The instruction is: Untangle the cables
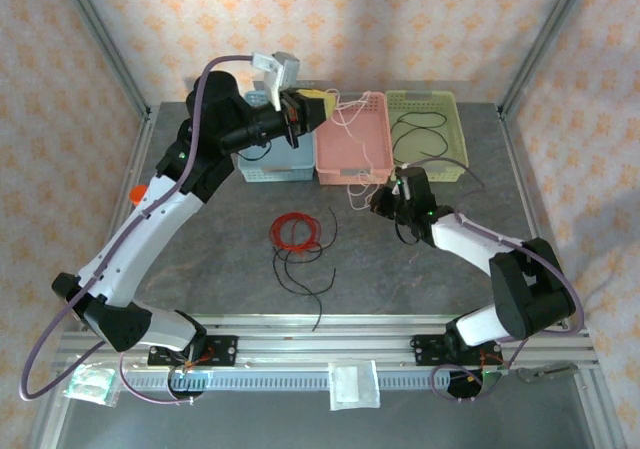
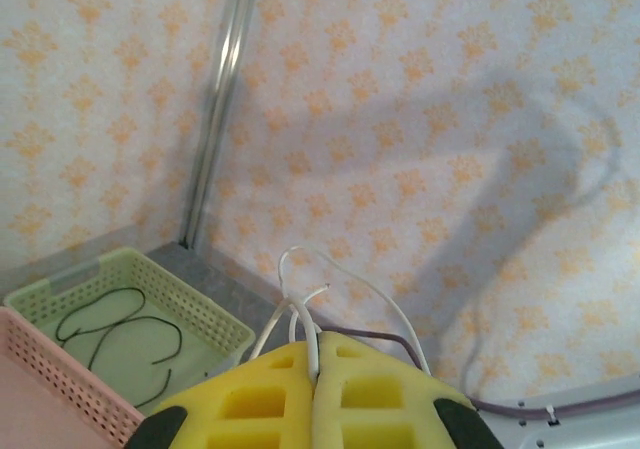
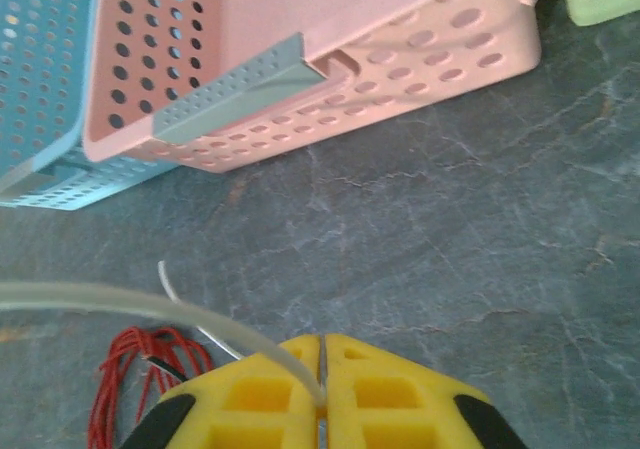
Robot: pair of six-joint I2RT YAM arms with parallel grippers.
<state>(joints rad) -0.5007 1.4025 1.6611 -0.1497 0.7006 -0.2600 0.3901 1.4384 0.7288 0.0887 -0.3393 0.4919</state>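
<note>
"Where are your claws?"

"My left gripper [image 2: 315, 354] is pinched tight on the whitish cable [image 1: 352, 129], high over the pink basket [image 1: 330, 176]. My right gripper [image 3: 322, 344] is clamped on it too, low, just before that basket."

"The rest?"

"The red cable [image 1: 294, 232] and a black cable [image 1: 305, 259] lie together on the table [image 1: 220, 269]. A second black cable [image 1: 420, 134] is in the green basket [image 1: 458, 144]."

A robot lab cell: aluminium frame [image 1: 105, 39], patterned backdrop panels [image 1: 400, 19], mounting rail [image 1: 300, 331] edging the table [image 1: 200, 269].
</note>
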